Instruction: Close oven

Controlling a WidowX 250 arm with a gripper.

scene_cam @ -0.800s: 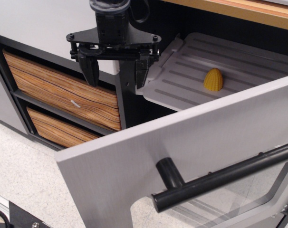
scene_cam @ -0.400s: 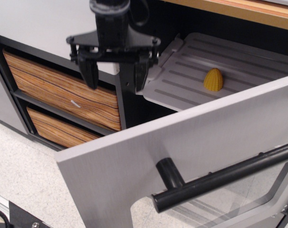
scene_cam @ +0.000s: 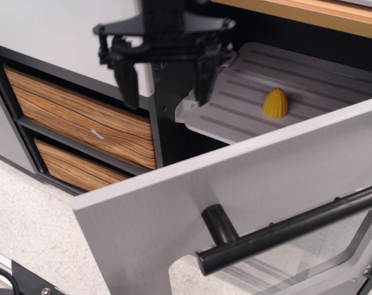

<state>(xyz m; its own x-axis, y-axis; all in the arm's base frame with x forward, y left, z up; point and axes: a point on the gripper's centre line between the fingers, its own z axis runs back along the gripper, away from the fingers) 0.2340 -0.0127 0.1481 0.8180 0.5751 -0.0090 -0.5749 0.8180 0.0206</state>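
Observation:
The oven's grey brushed door [scene_cam: 192, 196] stands wide open, swung toward the camera, with its thick black bar handle [scene_cam: 284, 230] and clear window at lower right. The grey ribbed tray [scene_cam: 247, 104] sits inside the oven and carries a small yellow ridged cone [scene_cam: 275, 102]. My black gripper [scene_cam: 166, 83] hangs above the tray's left end and the black frame post, behind the door's top edge. Its two fingers [scene_cam: 127, 86] are spread wide and hold nothing.
Two wood-grain drawer fronts [scene_cam: 81, 120] sit stacked at the left in a black frame. A grey cabinet front runs across the upper left. A wooden strip [scene_cam: 321, 12] lies along the top right. Speckled floor [scene_cam: 32, 227] shows below.
My gripper has moved right and toward the camera, over the tray's left end. The door, tray and yellow cone have not moved.

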